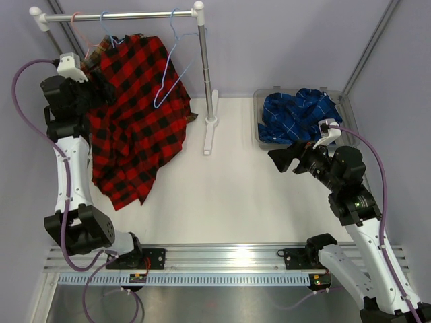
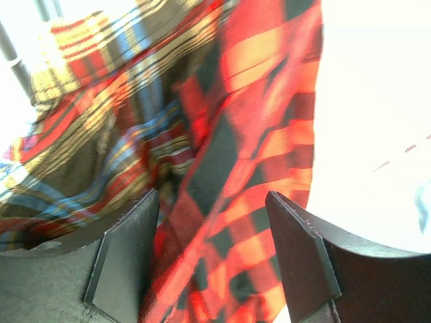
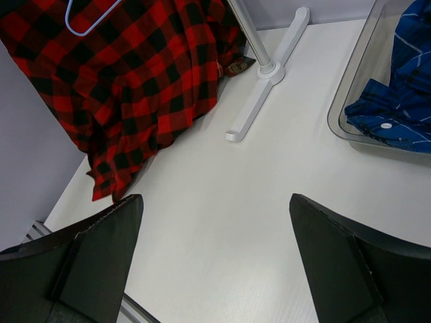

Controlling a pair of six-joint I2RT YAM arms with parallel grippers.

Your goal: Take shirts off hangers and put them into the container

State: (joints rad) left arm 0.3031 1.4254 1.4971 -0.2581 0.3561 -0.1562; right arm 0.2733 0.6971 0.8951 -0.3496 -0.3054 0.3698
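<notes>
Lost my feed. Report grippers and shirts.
Left gripper open astride red-and-black shirt. Right gripper open, empty. Blue shirt in container. Brown shirt on rack behind red-and-black one.

A rack [image 1: 121,15] stands rear left on the table [image 1: 229,195]. On it hang a front shirt [image 1: 138,121] and, behind it, a back shirt [image 1: 101,50], with a bare hanger [image 1: 172,74] at their right. Rear right, a container [image 1: 258,114] holds a third shirt [image 1: 296,114].
</notes>
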